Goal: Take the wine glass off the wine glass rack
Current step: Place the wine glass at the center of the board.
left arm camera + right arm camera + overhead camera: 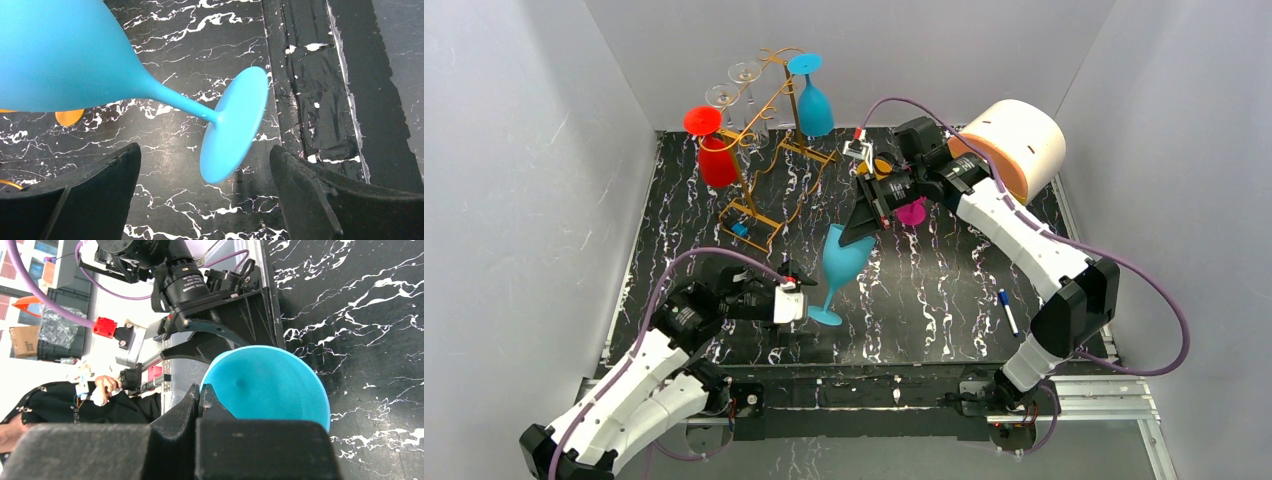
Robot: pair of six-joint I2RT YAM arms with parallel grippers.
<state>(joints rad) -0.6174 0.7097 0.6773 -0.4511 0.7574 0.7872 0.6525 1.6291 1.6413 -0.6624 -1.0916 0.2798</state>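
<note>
A: Item one, wine glass (pixel 842 262). Location?

B: Off the wine glass rack (pixel 742 178), mid-table, tilted: bowl high and far, foot low and near. The right gripper (pixel 861 232) is pinched on the bowl's rim.

A: Left gripper (pixel 205 150)?

B: Spread wide, nearer the foot, which sits between its fingers. The stem runs far-right, away from it. Foot touching the table (pixel 944 300): no.
</note>
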